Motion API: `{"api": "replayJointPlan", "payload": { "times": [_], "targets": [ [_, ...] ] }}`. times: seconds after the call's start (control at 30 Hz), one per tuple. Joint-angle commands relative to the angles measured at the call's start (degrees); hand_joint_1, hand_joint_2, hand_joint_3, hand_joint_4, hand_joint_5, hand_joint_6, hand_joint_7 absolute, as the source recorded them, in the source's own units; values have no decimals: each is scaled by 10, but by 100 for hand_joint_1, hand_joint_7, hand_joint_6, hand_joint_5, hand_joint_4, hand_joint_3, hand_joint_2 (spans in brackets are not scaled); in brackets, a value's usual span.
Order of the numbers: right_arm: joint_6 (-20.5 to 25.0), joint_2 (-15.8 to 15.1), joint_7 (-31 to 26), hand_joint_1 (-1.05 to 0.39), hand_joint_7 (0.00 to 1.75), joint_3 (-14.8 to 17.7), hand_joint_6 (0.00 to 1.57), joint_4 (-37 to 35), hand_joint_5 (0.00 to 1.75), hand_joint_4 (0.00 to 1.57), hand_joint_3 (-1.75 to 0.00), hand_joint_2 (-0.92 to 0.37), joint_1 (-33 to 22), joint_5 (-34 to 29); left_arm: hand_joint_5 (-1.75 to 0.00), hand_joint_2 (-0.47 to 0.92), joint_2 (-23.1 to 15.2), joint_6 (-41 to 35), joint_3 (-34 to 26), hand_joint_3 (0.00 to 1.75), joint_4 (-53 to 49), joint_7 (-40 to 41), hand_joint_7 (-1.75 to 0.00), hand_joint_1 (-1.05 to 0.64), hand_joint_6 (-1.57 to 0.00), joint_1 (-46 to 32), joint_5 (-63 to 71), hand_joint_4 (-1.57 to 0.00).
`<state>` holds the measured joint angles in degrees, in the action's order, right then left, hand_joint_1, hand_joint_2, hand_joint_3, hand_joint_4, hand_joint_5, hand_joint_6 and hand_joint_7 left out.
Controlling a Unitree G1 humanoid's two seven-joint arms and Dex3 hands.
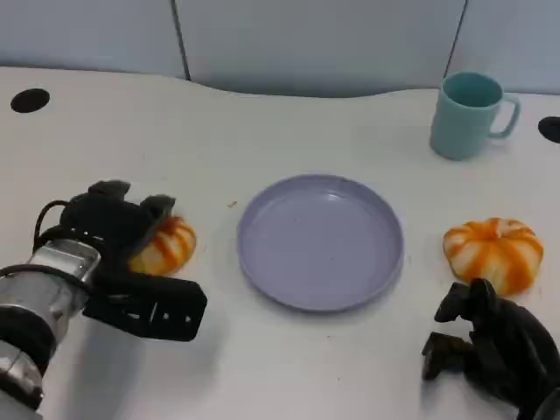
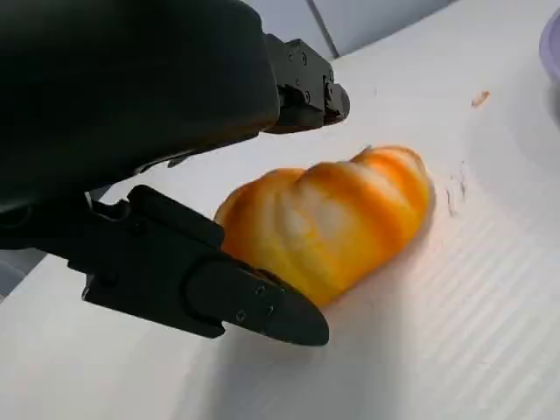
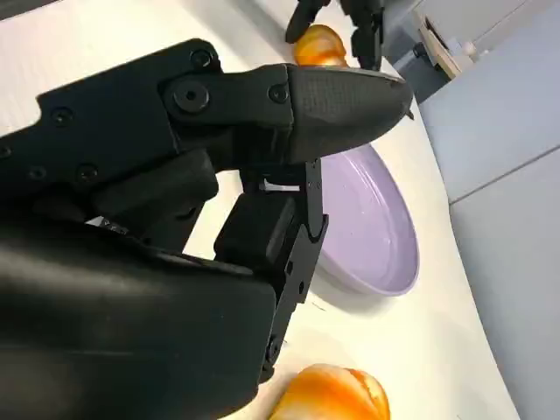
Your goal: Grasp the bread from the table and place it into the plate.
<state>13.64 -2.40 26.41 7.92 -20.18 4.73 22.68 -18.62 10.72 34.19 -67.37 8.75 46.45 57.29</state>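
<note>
Two orange-striped bread pieces sit on the table, one each side of the lavender plate, which lies btwn them w/ nothing in it. We have our left hand brought over the left bread: upper fingers arch over its top and a lower finger runs along its near side, so the hand brackets the bread w/ fingers apart, prob. set up to close and lift. From the left wrist view the lower finger looks to touch the crust, but we can't tell if there's real pressure; the bread rests on the table, not lifted. The right bread sits just beyond our right hand, which hovers low over the table, fingers curled in, holding nothing, likely parked out of the way. A teal mug stands well behind the plate, clear of any path. Hidden bits: the left hand covers approx. half the left bread in the head view; the right hand is cut off at the frame corner; the right wrist view is mostly blocked by its own fingers.
</note>
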Motion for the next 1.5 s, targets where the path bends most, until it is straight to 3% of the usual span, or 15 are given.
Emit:
{"api": "replayJointPlan", "payload": {
  "times": [0.03,0.37,0.5,0.7,0.87,1.27,1.37,1.47,1.5],
  "targets": [
    [11,-9,-5,-45,107,2,115,-13,114,126,-42,-92,-12,-7,0,82,5,-6,37,0,-55,19,0,-65,-9,35,10,-1],
    [17,-7,-8,-45,106,3,116,-3,113,127,-42,-92,-19,-4,-1,82,26,-31,65,0,-102,19,0,-66,-7,58,-9,-3],
    [-4,-9,3,-44,105,-2,115,-4,113,127,-44,-92,-25,-11,-1,83,29,-34,66,1,-107,26,0,-66,-4,55,-13,-3],
    [10,-11,-6,-45,108,-3,112,11,116,126,-44,-92,-33,-11,-4,86,35,-29,69,1,-109,48,-2,-54,-8,49,-17,-9],
    [15,-11,-6,-45,108,0,112,17,115,126,-43,-92,-36,-6,-5,87,44,-13,46,1,-109,39,-2,-46,-12,48,-52,-14],
    [21,-10,-6,-46,111,2,111,30,116,125,-40,-92,-45,-4,-5,85,65,-40,23,0,-112,-12,-2,-48,-17,49,-97,-17],
    [17,-10,-10,-45,111,0,112,34,117,125,-40,-92,-48,-9,-11,86,66,-38,13,1,-112,-22,-4,-35,-27,47,-109,-33],
    [19,-11,-2,-45,111,0,112,36,118,124,-42,-92,-49,-4,-16,91,68,-45,15,2,-112,-29,-5,-30,-55,49,-113,-68],
    [20,-11,0,-44,112,0,112,36,118,124,-44,-92,-49,-3,-30,92,69,-48,17,5,-112,-32,-4,-29,-68,50,-113,-80]
  ]
}}
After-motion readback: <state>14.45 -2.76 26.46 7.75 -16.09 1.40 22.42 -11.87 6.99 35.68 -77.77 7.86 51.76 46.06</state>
